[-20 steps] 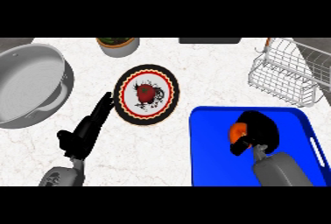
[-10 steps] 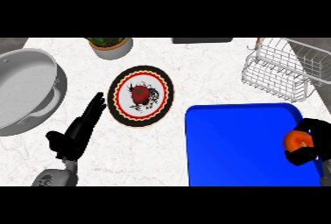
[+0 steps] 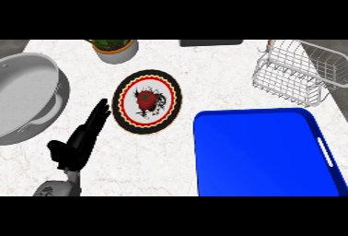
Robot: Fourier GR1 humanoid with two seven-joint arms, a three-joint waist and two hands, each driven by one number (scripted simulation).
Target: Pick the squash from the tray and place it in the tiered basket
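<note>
The tiered basket [image 3: 299, 71] runs off the right edge; the pan [image 3: 27, 99] (left) and tray [image 3: 262, 152] (bottom) are cut off.

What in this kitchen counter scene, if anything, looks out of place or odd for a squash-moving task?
The blue tray holds no squash, and none shows anywhere in view. The right hand is out of frame too. Only the left hand shows, open beside the patterned plate. The wire tiered basket sits upright at upper right.

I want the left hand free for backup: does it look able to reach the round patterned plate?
Probably yes: the left hand lies open on the white counter right beside the round patterned plate, and nothing stands between them.
</note>
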